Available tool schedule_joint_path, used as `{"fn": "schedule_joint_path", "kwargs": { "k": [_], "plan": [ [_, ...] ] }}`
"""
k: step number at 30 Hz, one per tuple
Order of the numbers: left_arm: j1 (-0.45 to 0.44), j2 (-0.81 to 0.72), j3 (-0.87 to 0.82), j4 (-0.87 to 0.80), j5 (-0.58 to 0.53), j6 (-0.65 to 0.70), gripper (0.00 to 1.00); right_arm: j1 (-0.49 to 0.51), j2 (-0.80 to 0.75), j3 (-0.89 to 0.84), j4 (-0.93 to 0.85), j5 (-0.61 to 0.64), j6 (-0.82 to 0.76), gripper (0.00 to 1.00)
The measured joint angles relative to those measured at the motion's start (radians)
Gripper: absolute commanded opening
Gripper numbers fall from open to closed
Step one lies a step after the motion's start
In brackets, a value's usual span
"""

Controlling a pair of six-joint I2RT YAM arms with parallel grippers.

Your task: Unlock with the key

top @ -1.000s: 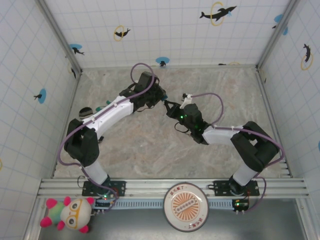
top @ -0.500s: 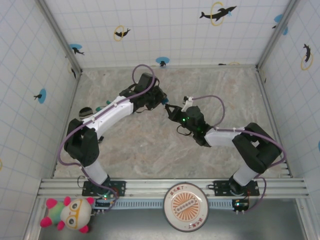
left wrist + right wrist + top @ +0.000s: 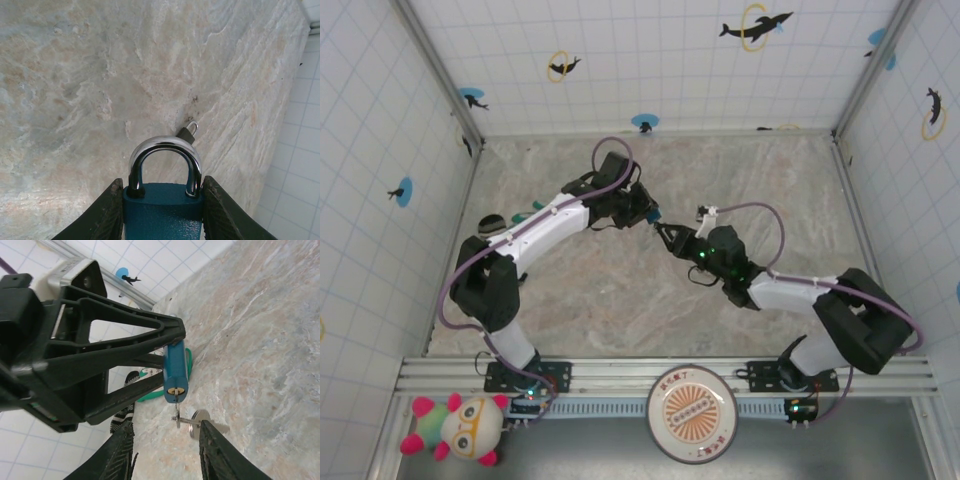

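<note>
At the middle of the table [image 3: 620, 310], the left gripper [image 3: 162, 180] is clamped on the blue padlock [image 3: 162, 210] and holds it off the surface. The silver shackle [image 3: 164, 144] is seated in the body on both legs, so the lock looks unopened. The key [image 3: 176, 401] sits in the keyhole on the padlock's end face, with a key ring [image 3: 178, 419] and a silvery second key [image 3: 201, 416] dangling from it. The right gripper [image 3: 166, 423] is closing, its fingers on either side of that dangling bunch and, as far as can be told, touching none of it. The main risk is probably the key itself. Nothing holds it, and the weight of the ring and second key could drag it out or tilt it in the slot. If the right gripper closes slightly off line, it may pinch the ring instead of the small dark head, and any turn would then just swing the bunch. A turn made with the key tilted could jam, or it could twist the padlock inside the left gripper's hold, which grips only its narrow sides.
</note>
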Motion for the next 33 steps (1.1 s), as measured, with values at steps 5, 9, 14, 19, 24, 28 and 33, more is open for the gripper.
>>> {"fn": "schedule_joint_path", "kwargs": {
  "k": [5, 9, 14, 19, 24, 28, 33],
  "plan": [
    [0.000, 0.000, -0.013, -0.001, 0.003, 0.000, 0.00, 0.000, -0.021, -0.004, -0.031, -0.003, -0.001, 0.28],
    [0.000, 0.000, -0.014, -0.003, 0.003, 0.000, 0.00, 0.000, -0.016, -0.002, -0.041, -0.003, -0.002, 0.25],
    [0.000, 0.000, -0.014, -0.003, 0.010, 0.000, 0.00, 0.000, 0.015, 0.021, -0.046, -0.003, 0.000, 0.25],
    [0.000, -0.001, -0.014, -0.003, 0.021, 0.000, 0.00, 0.000, 0.027, 0.039, -0.046, -0.003, 0.002, 0.26],
    [0.000, -0.001, -0.014, -0.002, 0.026, 0.000, 0.00, -0.002, 0.046, 0.051, -0.047, -0.004, 0.008, 0.23],
    [-0.004, -0.002, -0.014, -0.002, 0.029, 0.000, 0.00, -0.003, 0.068, 0.051, -0.047, -0.010, 0.016, 0.16],
    [-0.005, -0.007, -0.024, 0.013, 0.034, -0.002, 0.00, -0.009, 0.075, 0.051, -0.039, -0.022, 0.024, 0.08]
  ]
}}
